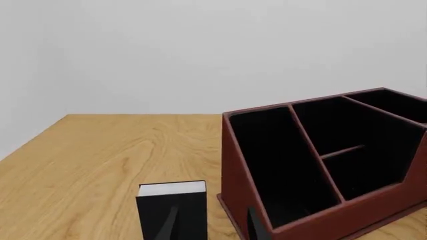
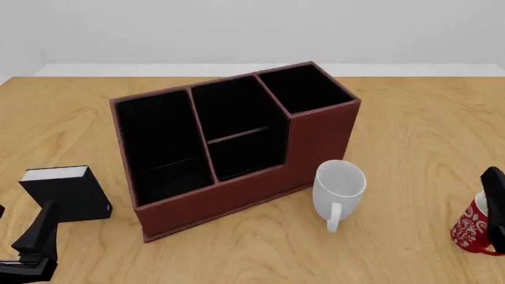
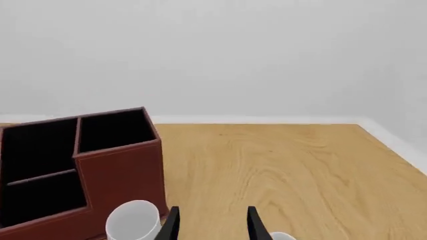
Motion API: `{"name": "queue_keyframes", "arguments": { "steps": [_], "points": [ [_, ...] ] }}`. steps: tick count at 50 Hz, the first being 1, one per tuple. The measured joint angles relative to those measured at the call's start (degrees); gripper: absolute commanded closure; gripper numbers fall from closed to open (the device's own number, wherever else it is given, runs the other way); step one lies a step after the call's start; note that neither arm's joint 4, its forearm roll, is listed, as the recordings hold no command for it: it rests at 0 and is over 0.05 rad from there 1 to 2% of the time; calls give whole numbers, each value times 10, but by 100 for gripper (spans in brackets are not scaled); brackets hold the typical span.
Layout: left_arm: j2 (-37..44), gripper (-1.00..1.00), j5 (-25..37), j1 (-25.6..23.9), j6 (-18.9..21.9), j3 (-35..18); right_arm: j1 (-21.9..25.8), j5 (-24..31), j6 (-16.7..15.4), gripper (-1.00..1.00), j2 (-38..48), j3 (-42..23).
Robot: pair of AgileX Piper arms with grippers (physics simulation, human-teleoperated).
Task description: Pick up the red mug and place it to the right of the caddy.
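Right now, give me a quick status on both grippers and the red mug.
Left gripper open, idle by black box. Right gripper open, nothing held. Red mug upright beside right gripper, right of caddy. White mug between.

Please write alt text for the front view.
A large reddish-brown caddy stands mid-table, a white mug standing by its right front. A red mug sits far right behind the right pincer; a black box stands left.

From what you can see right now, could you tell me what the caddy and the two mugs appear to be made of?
The caddy looks like reddish-brown leather with a matte finish and faint edge stitching, lined in black. The white mug looks like smooth glazed ceramic, plain with a soft sheen. The red mug is probably glazed ceramic too, with white patterning.
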Motion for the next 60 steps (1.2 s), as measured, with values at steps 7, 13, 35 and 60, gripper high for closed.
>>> {"name": "queue_keyframes", "arguments": {
  "steps": [7,13,35,60],
  "points": [
    [0,-100,0,0,0,0,-46,82,7,-100,37,-93],
    [0,-100,-1,0,-1,0,-105,147,6,-100,82,-154],
    [-1,-100,-1,-1,-1,1,-202,274,57,-100,181,-218],
    [-1,-100,-1,-1,-1,1,-217,284,77,-100,204,-134]
  ]
}}
